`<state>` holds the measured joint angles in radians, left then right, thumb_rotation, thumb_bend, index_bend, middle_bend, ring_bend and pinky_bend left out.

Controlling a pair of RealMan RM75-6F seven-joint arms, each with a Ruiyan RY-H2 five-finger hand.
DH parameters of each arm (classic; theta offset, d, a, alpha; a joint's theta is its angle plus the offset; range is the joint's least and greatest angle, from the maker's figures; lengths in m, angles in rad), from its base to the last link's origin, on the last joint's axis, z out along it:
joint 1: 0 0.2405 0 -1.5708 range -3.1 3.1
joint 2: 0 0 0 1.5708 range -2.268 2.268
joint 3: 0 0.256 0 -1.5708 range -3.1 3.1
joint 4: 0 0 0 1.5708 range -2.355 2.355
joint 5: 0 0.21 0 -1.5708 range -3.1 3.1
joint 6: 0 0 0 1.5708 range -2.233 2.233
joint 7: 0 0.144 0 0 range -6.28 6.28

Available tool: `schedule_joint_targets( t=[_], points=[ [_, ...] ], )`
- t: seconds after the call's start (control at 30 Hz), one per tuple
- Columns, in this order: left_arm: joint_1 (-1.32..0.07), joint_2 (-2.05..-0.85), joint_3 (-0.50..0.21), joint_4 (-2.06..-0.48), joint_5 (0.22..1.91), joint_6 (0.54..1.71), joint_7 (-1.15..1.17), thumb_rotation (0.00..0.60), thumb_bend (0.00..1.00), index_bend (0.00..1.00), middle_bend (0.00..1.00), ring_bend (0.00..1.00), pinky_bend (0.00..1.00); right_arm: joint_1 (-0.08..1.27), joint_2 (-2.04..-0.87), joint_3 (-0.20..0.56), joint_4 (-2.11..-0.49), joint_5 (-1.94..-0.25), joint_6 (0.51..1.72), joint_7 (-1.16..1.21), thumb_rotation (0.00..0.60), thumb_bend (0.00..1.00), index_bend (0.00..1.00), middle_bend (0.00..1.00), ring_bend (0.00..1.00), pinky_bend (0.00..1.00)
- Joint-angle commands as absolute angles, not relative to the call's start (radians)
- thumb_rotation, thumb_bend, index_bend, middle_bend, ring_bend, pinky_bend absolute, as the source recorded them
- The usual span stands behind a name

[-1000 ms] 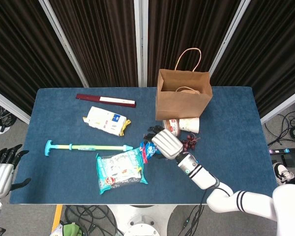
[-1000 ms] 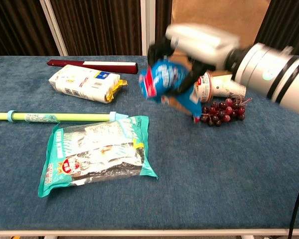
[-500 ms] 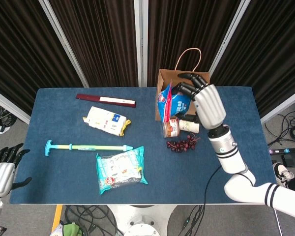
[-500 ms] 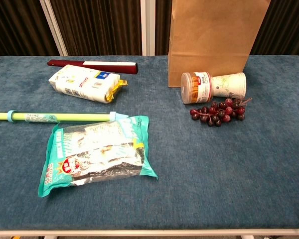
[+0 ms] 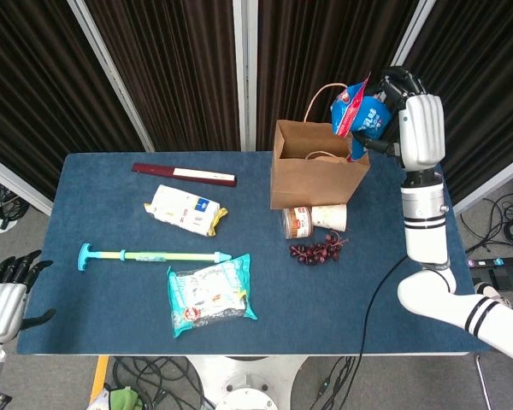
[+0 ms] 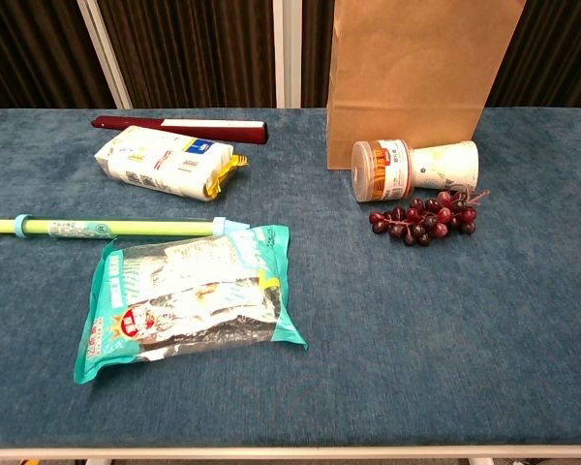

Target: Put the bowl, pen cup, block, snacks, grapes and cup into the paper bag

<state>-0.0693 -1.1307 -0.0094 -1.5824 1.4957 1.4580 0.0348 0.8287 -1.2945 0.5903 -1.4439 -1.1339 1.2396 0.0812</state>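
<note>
lab | blue test table [image 5: 410,256] | dark curtains [image 5: 171,68] (floor cables [image 5: 509,213])

The paper bag [image 6: 422,77] stands upright at the table's [image 6: 445,339] far edge — a cup [image 6: 443,165] lies tipped beside a small jar [image 6: 380,170], grapes [image 6: 424,216] just before them; no hand shows here.

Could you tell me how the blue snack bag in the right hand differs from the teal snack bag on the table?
The blue bag is held by the right hand above the paper bag; the teal bag lies flat on the table. The blue one looks smaller and crumpled, the teal one broad and flat. Both are printed packets.
</note>
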Motion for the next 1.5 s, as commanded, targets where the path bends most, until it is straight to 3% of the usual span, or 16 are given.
schedule_joint_targets(
  t=[0.03, 0.33, 0.6, 0.7, 0.87, 0.93, 1.33, 1.5],
  points=[
    [-0.070, -1.131, -0.009, -1.582, 1.495, 1.457, 0.035, 0.600, 0.00, 0.27, 0.20, 0.15, 0.11, 0.888, -1.350, 0.586, -1.337, -1.060, 1.161, 0.025, 0.600, 0.21, 0.53, 0.50, 0.23, 0.29],
    [-0.065, -1.129, -0.004, -1.579, 1.482, 1.447, 0.030, 0.600, 0.00, 0.27, 0.20, 0.15, 0.11, 0.978, -1.512, 0.547, -1.105, -0.986, 1.084, -0.020, 0.600, 0.21, 0.51, 0.48, 0.22, 0.28],
    [-0.067, -1.134, -0.004, -1.570, 1.479, 1.440, 0.025, 0.600, 0.00, 0.27, 0.20, 0.15, 0.11, 1.002, -1.578, 0.497, -1.042, -1.007, 1.045, -0.032, 0.600, 0.20, 0.44, 0.44, 0.18, 0.25],
    [-0.066, -1.132, -0.004, -1.571, 1.481, 1.444, 0.024, 0.600, 0.00, 0.27, 0.20, 0.15, 0.11, 1.000, -1.577, 0.491, -1.058, -1.009, 1.034, -0.032, 0.600, 0.19, 0.35, 0.39, 0.14, 0.23],
    [-0.066, -1.136, -0.004, -1.569, 1.480, 1.442, 0.024, 0.600, 0.00, 0.27, 0.20, 0.15, 0.11, 0.980, -1.534, 0.482, -1.130, -0.991, 1.003, -0.057, 0.600, 0.15, 0.04, 0.20, 0.03, 0.15],
    [-0.066, -1.136, -0.004, -1.569, 1.483, 1.445, 0.023, 0.600, 0.00, 0.27, 0.20, 0.15, 0.11, 0.969, -1.515, 0.480, -1.161, -0.986, 1.001, -0.060, 0.600, 0.15, 0.00, 0.17, 0.01, 0.14],
    [-0.071, -1.133, -0.008, -1.582, 1.497, 1.454, 0.036, 0.600, 0.00, 0.27, 0.20, 0.15, 0.11, 0.892, -1.405, 0.463, -1.303, -0.969, 1.020, -0.084, 0.600, 0.12, 0.00, 0.10, 0.00, 0.12],
    [-0.070, -1.129, -0.006, -1.589, 1.499, 1.457, 0.043, 0.600, 0.00, 0.27, 0.20, 0.15, 0.11, 0.885, -1.386, 0.452, -1.303, -0.898, 0.963, -0.116, 0.600, 0.01, 0.00, 0.05, 0.00, 0.10]
  ],
)
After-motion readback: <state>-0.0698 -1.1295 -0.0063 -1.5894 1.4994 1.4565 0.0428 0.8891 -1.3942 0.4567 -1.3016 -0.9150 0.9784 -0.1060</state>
